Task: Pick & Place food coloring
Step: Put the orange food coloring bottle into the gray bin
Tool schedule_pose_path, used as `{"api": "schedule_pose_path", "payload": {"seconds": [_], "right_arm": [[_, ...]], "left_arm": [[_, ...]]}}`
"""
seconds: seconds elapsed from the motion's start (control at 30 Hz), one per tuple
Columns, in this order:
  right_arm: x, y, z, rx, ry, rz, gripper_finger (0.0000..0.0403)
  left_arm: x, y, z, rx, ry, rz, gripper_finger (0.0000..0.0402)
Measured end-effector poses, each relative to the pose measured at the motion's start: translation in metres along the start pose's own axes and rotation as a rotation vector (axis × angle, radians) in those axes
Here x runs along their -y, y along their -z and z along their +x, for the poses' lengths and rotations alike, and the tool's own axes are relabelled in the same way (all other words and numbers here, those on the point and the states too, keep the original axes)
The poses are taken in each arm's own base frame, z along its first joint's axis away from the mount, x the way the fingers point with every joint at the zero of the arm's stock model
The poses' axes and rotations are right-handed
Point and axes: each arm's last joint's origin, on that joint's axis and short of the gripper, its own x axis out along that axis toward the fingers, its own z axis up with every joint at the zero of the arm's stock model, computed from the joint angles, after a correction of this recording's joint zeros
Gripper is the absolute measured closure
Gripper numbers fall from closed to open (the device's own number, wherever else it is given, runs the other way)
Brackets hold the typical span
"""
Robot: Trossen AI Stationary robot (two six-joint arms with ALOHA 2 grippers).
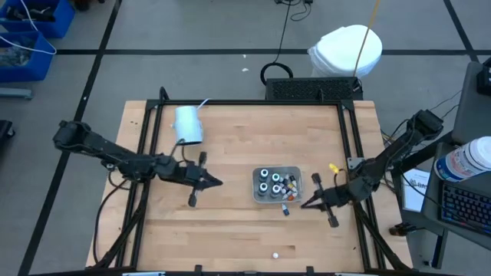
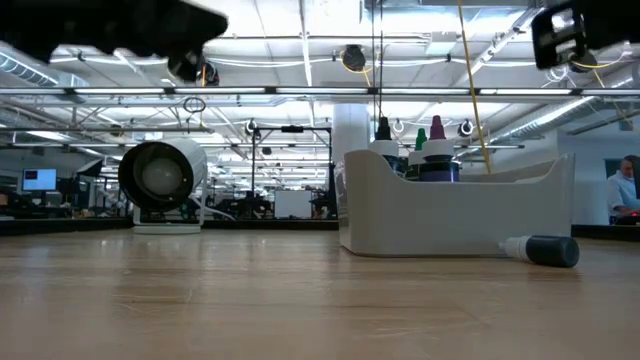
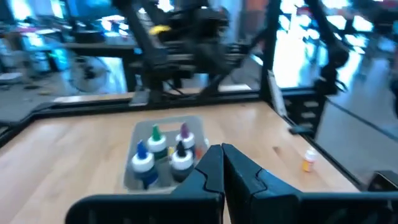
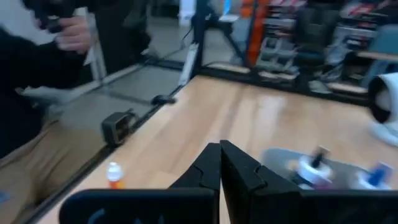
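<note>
The food coloring stands in a translucent grey square tray [image 1: 297, 172] near the table's middle: dark round jars with pale tops [image 1: 265, 181] and small white-capped bottles [image 1: 289, 185]. Their coloured tips show over the tray's wall [image 2: 450, 215] in the low view. One dark bottle [image 1: 285, 209] [image 2: 540, 250] lies on its side on the table just outside the tray's near edge. A small orange bottle with a white cap [image 1: 275, 255] [image 3: 308, 160] [image 4: 113, 174] stands alone near the table's near edge. My left gripper [image 1: 219, 182] [image 3: 222, 155] hovers shut left of the tray. My right gripper [image 1: 303, 205] [image 4: 220, 152] hovers shut at its near right corner.
A pale blue cup [image 1: 188, 124] [image 2: 160, 180] lies on its side near the table's far left. A small yellow object [image 1: 333, 166] is attached to my right arm. Black frame rails [image 1: 349, 138] run along the table's sides. A person [image 4: 37, 74] stands beyond the near rail.
</note>
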Motion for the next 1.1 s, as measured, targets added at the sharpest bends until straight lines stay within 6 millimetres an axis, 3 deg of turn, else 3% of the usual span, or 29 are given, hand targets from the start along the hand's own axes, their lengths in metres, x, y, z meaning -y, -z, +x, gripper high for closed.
{"api": "schedule_pose_path", "payload": {"seconds": [0.13, 0.27, 0.43, 0.57, 0.87, 1.1], "right_arm": [[-0.018, -0.021, 0.037, -0.132, -0.068, -0.024, 0.0403], [-0.044, -0.033, 0.079, -0.276, -0.156, -0.073, 0.0403], [-0.076, -0.034, 0.119, -0.415, -0.211, -0.151, 0.0391], [-0.094, -0.028, 0.143, -0.445, -0.228, -0.187, 0.0349], [-0.097, -0.008, 0.163, -0.504, -0.214, -0.209, 0.0216], [-0.098, 0.015, 0.172, -0.554, -0.215, -0.214, 0.0199]], "left_arm": [[0.001, 0.027, -0.012, 0.022, -0.1, -0.044, 0.0394], [0.001, 0.037, -0.018, 0.015, -0.125, -0.069, 0.0371], [0.001, 0.04, -0.019, 0.007, -0.125, -0.076, 0.0349], [0.002, 0.044, -0.019, -0.037, -0.102, -0.107, 0.034], [0.006, 0.044, -0.019, -0.04, -0.071, -0.041, 0.034], [0.005, 0.043, -0.019, -0.038, -0.076, -0.03, 0.0339]]}}
